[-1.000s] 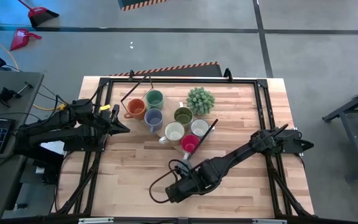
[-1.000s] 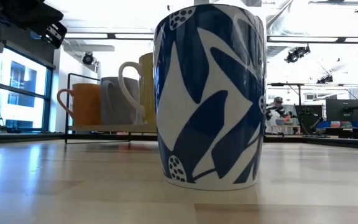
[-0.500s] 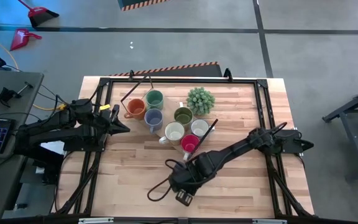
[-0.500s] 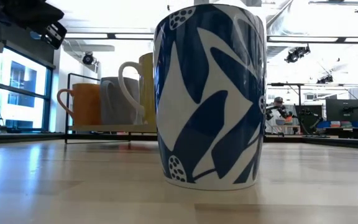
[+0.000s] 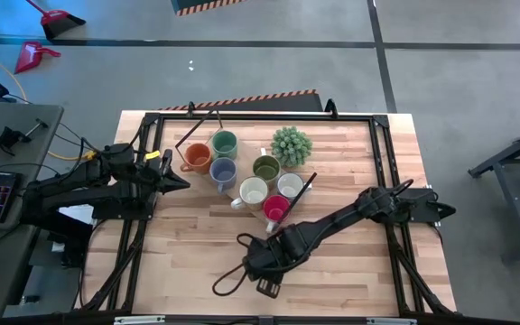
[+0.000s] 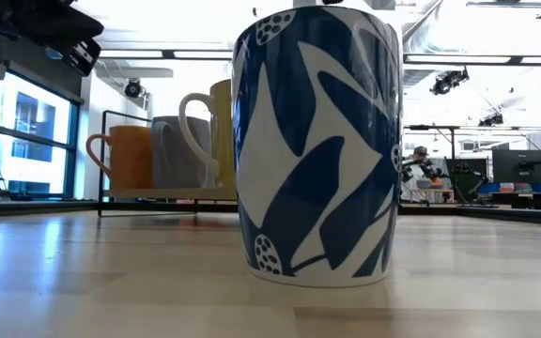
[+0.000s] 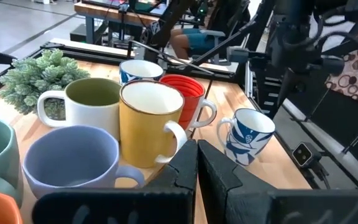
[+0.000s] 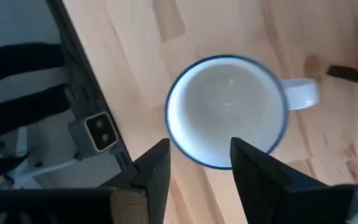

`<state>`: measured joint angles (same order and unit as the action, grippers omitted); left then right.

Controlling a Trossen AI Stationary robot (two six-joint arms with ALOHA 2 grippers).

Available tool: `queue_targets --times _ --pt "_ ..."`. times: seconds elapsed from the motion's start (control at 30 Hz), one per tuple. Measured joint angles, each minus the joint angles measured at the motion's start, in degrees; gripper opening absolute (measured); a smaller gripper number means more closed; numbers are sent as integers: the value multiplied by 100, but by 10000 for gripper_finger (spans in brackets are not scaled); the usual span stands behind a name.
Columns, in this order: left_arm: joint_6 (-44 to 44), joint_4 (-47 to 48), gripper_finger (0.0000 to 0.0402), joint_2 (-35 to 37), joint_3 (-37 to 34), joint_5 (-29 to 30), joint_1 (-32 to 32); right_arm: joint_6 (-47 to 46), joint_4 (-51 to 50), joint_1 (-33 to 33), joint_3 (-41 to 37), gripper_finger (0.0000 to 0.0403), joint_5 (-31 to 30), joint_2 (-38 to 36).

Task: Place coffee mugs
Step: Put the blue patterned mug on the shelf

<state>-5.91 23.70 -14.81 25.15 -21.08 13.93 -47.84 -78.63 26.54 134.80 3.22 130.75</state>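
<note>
A blue-and-white leaf-patterned coffee mug (image 6: 317, 141) stands upright on its base on the wooden table, near the front edge; in the right wrist view its white inside (image 8: 227, 109) and handle (image 8: 300, 93) show from above. My right gripper (image 8: 194, 168) hangs open over it, pointing down, and hides it in the high view (image 5: 262, 259). Several more mugs, among them orange (image 5: 197, 158), blue-grey (image 5: 223, 171) and red-pink (image 5: 276, 209), stand grouped at the table's middle. My left gripper (image 5: 177, 181) waits shut at the left, pointing at that group (image 7: 197, 168).
A spiky green potted plant (image 5: 292, 144) stands just behind the mug group. Thin black rods (image 5: 301, 190) lie at the group's edges, and a black metal frame (image 5: 382, 153) runs round the table. Bare wood (image 5: 350, 271) lies to the front right.
My right gripper has rolled about its own axis above the blue-and-white mug and shifted slightly toward the far edge. The mug has stayed upright in the same spot.
</note>
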Motion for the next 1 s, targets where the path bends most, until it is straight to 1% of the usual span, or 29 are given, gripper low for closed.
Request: queue_targets --times 0.27,0.6,0.8,1.0 --pt "-2 -58 0 0 0 4 1 289 60 134 0 145 109 137" --pt "-94 -218 0 -2 0 -31 0 334 320 180 0 145 -322 193" --pt "-94 -443 0 0 2 -42 0 335 348 180 0 145 -350 193" --pt "-94 -433 0 -2 2 -42 0 335 350 180 0 145 -348 193"
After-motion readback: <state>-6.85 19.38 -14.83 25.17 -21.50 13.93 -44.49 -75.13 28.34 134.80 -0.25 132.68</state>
